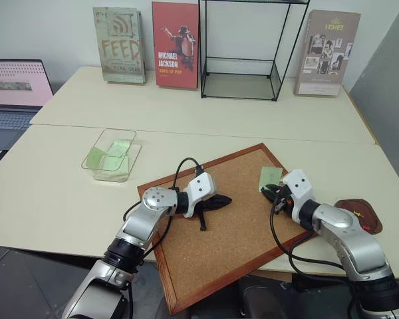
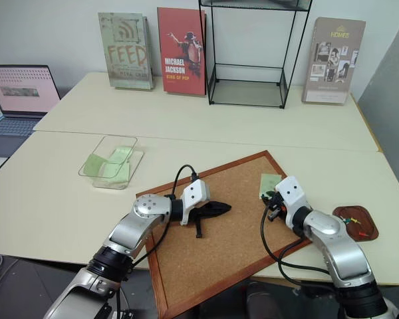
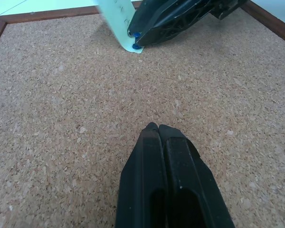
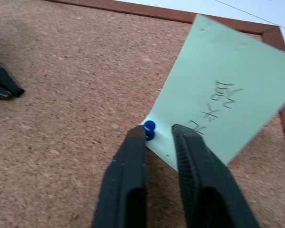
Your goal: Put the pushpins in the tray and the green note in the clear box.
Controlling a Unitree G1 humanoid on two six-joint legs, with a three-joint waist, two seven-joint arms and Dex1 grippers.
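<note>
The green note lies at the far right corner of the corkboard, held there by a blue pushpin at its lower corner. My right gripper is at that corner. Its fingers have drawn close together with the pin's head at their tips. My left gripper is shut on nothing and rests over the middle of the board. The dark reddish tray sits on the table right of the board with a few coloured pushpins in it. The clear box, left of the board, holds green slips.
At the back of the table stand three books and a tall black wire-frame case. An open laptop sits at the far left. The corkboard's near corner overhangs the table's front edge.
</note>
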